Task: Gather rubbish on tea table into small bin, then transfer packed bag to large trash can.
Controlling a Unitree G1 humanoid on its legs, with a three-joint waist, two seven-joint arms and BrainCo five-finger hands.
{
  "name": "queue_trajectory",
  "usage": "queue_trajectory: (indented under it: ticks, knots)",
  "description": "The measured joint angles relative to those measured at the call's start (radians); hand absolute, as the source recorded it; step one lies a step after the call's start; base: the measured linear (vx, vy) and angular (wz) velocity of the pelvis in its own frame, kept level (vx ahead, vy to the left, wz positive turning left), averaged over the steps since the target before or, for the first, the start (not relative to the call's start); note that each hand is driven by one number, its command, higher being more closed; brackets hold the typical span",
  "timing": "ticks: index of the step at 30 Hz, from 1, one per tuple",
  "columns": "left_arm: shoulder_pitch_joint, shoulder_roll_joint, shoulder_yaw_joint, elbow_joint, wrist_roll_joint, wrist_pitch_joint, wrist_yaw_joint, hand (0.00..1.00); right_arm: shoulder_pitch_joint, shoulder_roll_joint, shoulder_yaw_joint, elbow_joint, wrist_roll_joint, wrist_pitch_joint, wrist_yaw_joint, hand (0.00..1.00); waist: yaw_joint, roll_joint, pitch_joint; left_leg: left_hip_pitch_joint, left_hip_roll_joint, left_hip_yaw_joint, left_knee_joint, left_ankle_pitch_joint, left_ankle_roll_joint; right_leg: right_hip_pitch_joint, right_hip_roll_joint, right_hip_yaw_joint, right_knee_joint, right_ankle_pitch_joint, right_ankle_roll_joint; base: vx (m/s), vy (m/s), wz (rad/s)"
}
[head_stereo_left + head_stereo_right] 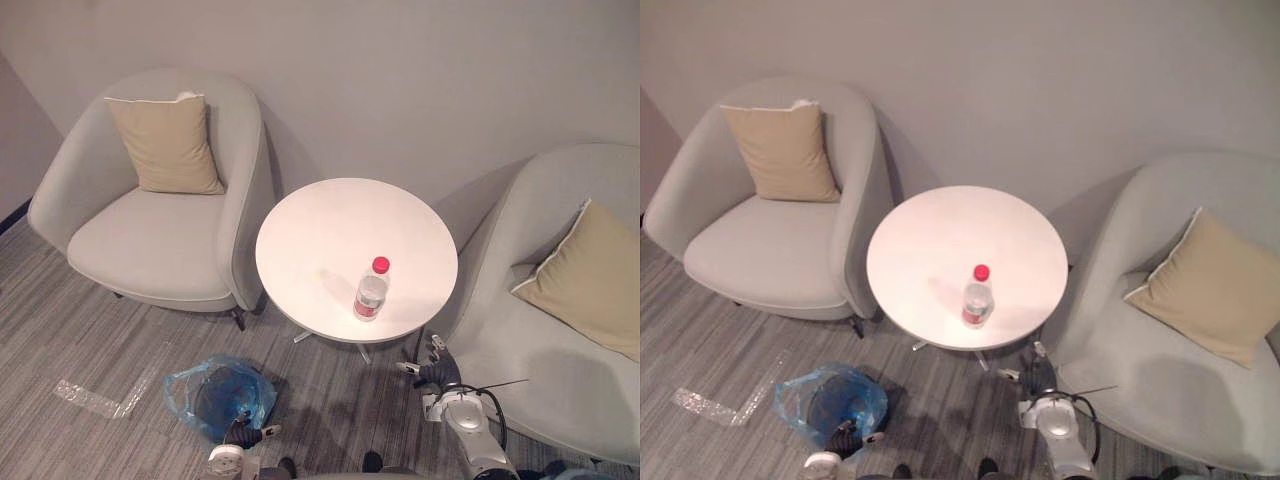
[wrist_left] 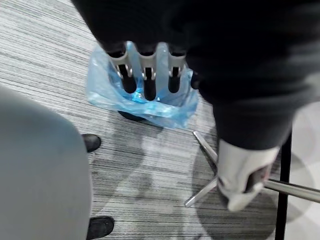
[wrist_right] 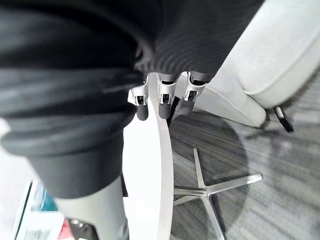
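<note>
Slack-fingered and empty, my left hand point(image 2: 146, 62) hovers over the blue-bagged bin point(image 1: 185, 395), my right hand point(image 1: 432, 368) beside the round white table point(image 1: 330, 230), ready for its red-capped clear bottle point(image 1: 371, 292).

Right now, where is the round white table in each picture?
Left eye view: the round white table is in the middle, between two armchairs.
Right eye view: in the middle again.
Left wrist view: its metal foot shows on the floor, near the blue-bagged bin.
Right wrist view: its rim is seen edge-on, with the foot beneath.
Shared landmark: that metal foot on the striped grey carpet.
</note>
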Motion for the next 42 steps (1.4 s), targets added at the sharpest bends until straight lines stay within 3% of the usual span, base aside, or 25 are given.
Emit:
queue_trajectory:
  ticks: [8, 19, 30, 42]
  knots:
    - [0.011, 0.003, -0.020, -0.016, 0.021, -0.002, 0.000, 0.00, -0.007, -0.025, 0.021, -0.057, -0.110, -0.022, -0.053, 0.00, -0.001, 0.003, 0.000, 0.014, 0.001, -0.015, -0.054, 0.026, -0.004, 0.001, 0.007, -0.007, -0.009, 0.005, -0.002, -0.04, -0.013, 0.03]
    - [0.013, 0.002, -0.029, -0.026, 0.020, -0.002, 0.001, 0.00, -0.102, -0.029, 0.047, 0.033, -0.105, -0.017, -0.100, 0.00, 0.001, 0.011, 0.003, -0.011, -0.008, -0.060, -0.060, 0.037, -0.004, 0.001, 0.002, -0.053, -0.031, 0.008, -0.002, 0.02, -0.001, 0.12]
    - [0.009, -0.014, -0.029, -0.027, 0.018, -0.003, 0.016, 0.00, -0.180, -0.029, 0.030, 0.114, -0.027, -0.006, -0.129, 0.00, 0.003, 0.047, 0.027, -0.023, -0.011, -0.084, -0.068, 0.045, -0.003, -0.003, -0.001, -0.075, -0.032, 0.006, -0.001, -0.03, -0.001, 0.06]
    - [0.007, -0.014, -0.049, -0.030, 0.019, -0.003, 0.021, 0.00, -0.181, -0.028, 0.025, 0.115, -0.027, -0.005, -0.129, 0.00, 0.002, 0.048, 0.028, -0.022, -0.011, -0.088, -0.090, 0.059, -0.002, -0.013, -0.001, -0.077, -0.028, 0.006, -0.001, -0.01, 0.000, 0.01]
